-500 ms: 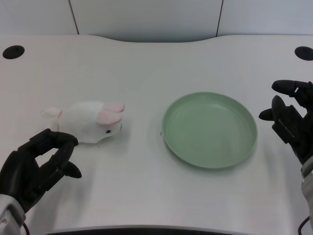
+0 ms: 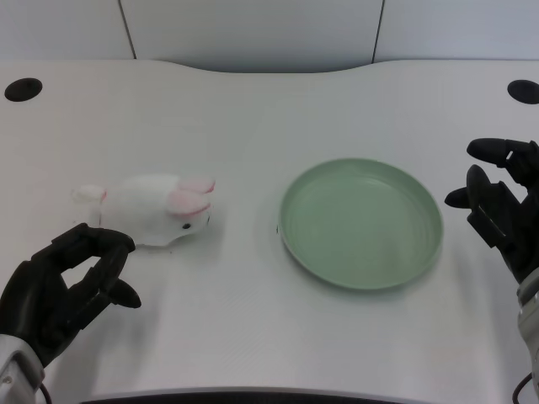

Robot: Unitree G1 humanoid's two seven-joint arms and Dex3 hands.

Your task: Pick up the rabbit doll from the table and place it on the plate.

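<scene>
The rabbit [image 2: 157, 209] lies on its side on the white table [image 2: 253, 109], left of the green plate [image 2: 360, 223] and apart from it, with a strip of bare table between its nose and the plate's rim. Its long axis runs nearly across the picture, left to right: the tail end points left, the head with its pink-lined ears points right toward the plate. The left hand [image 2: 63, 288] sits at the lower left, just below and a little left of the rabbit's tail end, near it but not touching. Its fingers are curled loosely inward with a gap showing between them and the thumb, and it holds nothing. So the rabbit lies up and to the right of that hand, and the hand faces the doll's rear half rather than its middle. The right hand [image 2: 498, 202] hangs beyond the plate's right rim, well apart from the rabbit, so the left is plainly the nearer one. The pick-up has not begun. The coming move likely calls for the left hand to go forward and slightly right, spread wider, and close across the rabbit's short axis near the body's middle, since a grip at the tail end might let the soft head droop on the carry to the plate.
</scene>
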